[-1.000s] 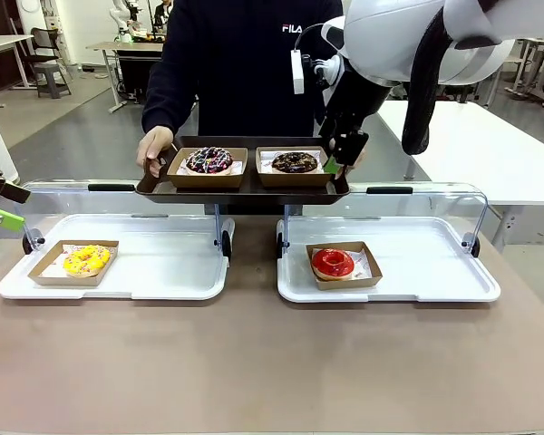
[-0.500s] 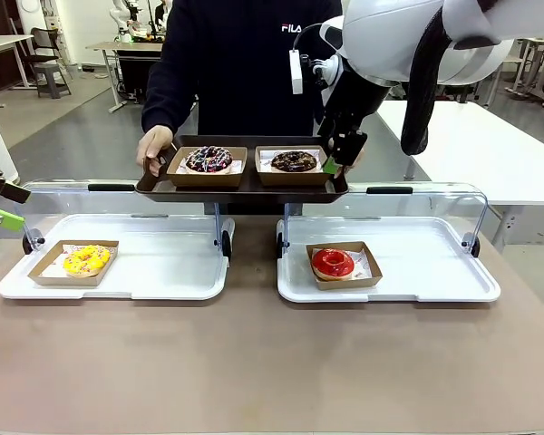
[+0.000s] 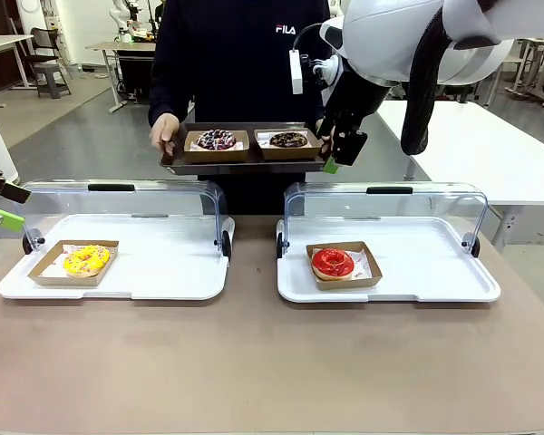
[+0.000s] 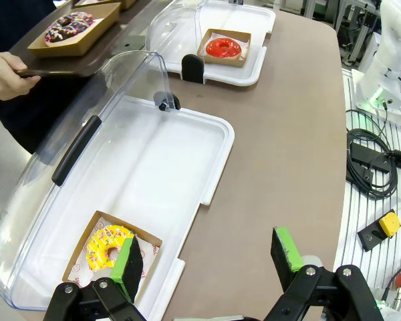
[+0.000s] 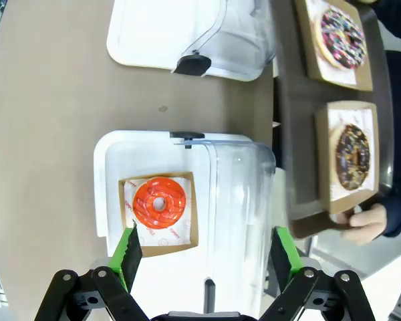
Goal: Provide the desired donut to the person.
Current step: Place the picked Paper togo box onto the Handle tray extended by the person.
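Right gripper [image 5: 204, 257] hangs with jaws spread wide and nothing between them, the red donut [image 5: 159, 202] just ahead of its left pad and the person [image 3: 240, 54] holding the dark tray [image 3: 245, 165] with 2 boxed donuts beyond the tips. Left gripper [image 4: 207, 262] is parted and bare too, the yellow donut [image 4: 107, 246] well below and ahead of its left pad.

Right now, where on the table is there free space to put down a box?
The brown table in front of both white trays is bare. The left tray is free right of the yellow donut; the right tray is free right of the red donut. The gap between trays is narrow.
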